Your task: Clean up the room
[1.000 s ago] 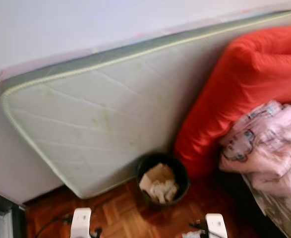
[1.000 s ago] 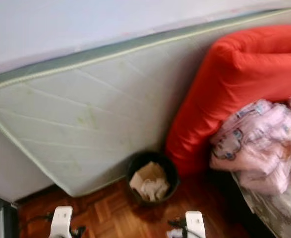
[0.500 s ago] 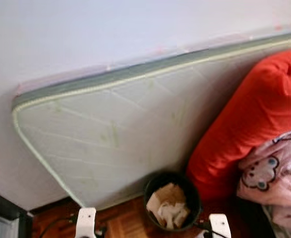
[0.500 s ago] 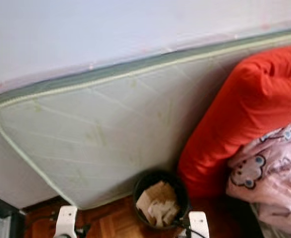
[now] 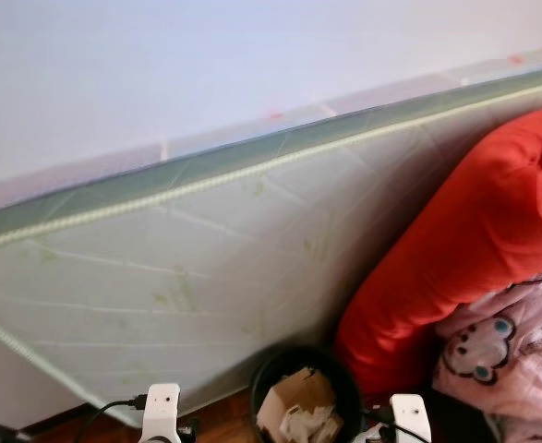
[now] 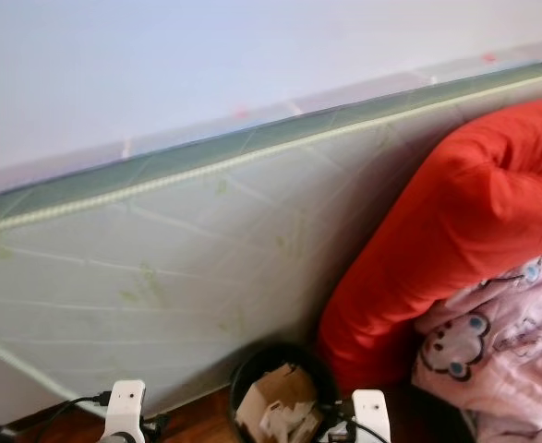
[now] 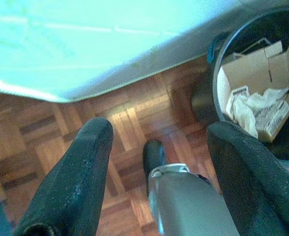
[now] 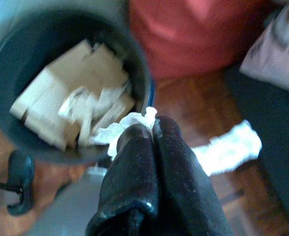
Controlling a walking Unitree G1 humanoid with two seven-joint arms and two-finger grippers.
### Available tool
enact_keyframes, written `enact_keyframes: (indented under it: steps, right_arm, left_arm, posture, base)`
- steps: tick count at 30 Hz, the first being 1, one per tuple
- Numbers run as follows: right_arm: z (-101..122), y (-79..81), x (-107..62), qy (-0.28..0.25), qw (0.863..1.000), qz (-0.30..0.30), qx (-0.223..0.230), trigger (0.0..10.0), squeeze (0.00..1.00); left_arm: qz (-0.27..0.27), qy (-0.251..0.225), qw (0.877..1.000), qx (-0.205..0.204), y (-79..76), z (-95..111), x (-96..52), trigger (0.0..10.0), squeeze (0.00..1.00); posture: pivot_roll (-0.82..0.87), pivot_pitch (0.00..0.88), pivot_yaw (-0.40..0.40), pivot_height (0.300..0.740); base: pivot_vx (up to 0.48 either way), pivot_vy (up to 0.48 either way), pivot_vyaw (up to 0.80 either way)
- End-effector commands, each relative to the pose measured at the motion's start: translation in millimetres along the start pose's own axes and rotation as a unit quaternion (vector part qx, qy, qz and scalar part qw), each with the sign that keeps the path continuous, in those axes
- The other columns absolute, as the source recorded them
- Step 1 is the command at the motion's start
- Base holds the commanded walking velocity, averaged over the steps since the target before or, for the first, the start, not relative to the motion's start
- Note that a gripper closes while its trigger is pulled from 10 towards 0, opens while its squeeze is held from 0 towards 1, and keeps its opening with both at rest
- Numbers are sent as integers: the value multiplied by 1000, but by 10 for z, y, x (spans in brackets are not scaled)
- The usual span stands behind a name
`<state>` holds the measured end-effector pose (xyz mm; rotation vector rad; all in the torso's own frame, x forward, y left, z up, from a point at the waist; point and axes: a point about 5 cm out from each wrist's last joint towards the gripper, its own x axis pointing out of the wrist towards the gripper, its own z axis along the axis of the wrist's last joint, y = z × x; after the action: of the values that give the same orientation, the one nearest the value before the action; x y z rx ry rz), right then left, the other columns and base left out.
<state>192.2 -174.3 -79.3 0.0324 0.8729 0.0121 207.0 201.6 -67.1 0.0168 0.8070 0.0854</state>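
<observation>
One mattress point(image 5: 160, 277), pale green, stands on edge against the white wall point(image 5: 160, 65). One black waste bin point(image 5: 263, 388) sits on the parquet floor point(image 7: 134, 118) at the mattress's foot, just beside one large red cushion point(image 5: 464, 249). One pink printed blanket point(image 5: 511, 360) lies against the cushion's lower side.

Bin contents: several pieces of brown cardboard point(image 7: 252, 73) and some crumpled white paper point(image 7: 247, 105); exact count cannot be told.

Right gripper point(image 8: 152, 129): fingers pressed together, pinching one wad of white tissue point(image 8: 129, 125) at the tips, poised at the bin's rim over the floor. The tissue's other end hangs over the floor near the bin, on the cushion's side.

Left gripper point(image 7: 159, 142): two fingers spread wide, nothing between them, over bare parquet beside the bin and the mattress's lower corner.

One black cable point(image 5: 104, 411) runs to the left arm.
</observation>
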Motion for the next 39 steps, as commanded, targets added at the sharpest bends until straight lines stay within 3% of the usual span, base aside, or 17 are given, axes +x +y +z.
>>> enact_keyframes:
  steps: [1,7,9,10,15,16,19,23,31,39]
  right_arm:
    - [-9,70,2,-4,1000,13,9,10000,0]
    - [215,135,47,-41,999,26,1,10000,0]
    - [429,183,78,-73,997,38,-1,10000,0]
    - [429,183,78,-73,997,38,-1,10000,0]
    - [813,291,110,-123,990,61,-7,10000,0]
    - [813,291,110,-123,990,61,-7,10000,0]
    - [953,335,115,-138,988,69,-11,10000,0]
    - [1119,398,117,-154,985,72,-18,10000,0]
    - [1153,389,115,-160,985,65,-16,10000,0]
    - [1128,271,111,-164,986,26,-14,10000,0]
  left_arm:
    - [2,12,1000,-3,27,-99,-27,10000,0]
    - [0,3,1000,-7,18,-74,-24,10000,0]
    - [0,-16,1000,-11,11,-7,-13,10000,0]
    - [0,-16,1000,-11,11,-7,-13,10000,0]
    - [-15,-117,993,-29,-89,537,65,10000,0]
    - [-15,-117,993,-29,-89,537,65,10000,0]
    - [-27,-187,981,-33,-173,912,68,10000,0]
    - [-41,-234,971,-34,-256,1108,43,10000,0]
    - [-45,-231,971,-34,-275,1027,37,10000,0]
    - [-51,-233,970,-34,-305,1012,31,10000,0]
  posture:
    - [35,114,-50,740]
    - [36,120,-51,740]
    - [32,132,-52,740]
    - [32,132,-52,740]
    - [56,162,-68,740]
    - [56,162,-68,740]
    - [71,176,-78,740]
    - [84,185,-79,740]
    - [92,190,-81,740]
    - [100,195,-78,740]
  base:
    - [0,0,0]
    - [0,0,0]
    - [0,0,0]
    - [0,0,0]
    - [0,0,0]
    - [0,0,0]
    - [0,0,0]
    - [0,0,0]
    - [0,0,0]
    - [0,0,0]
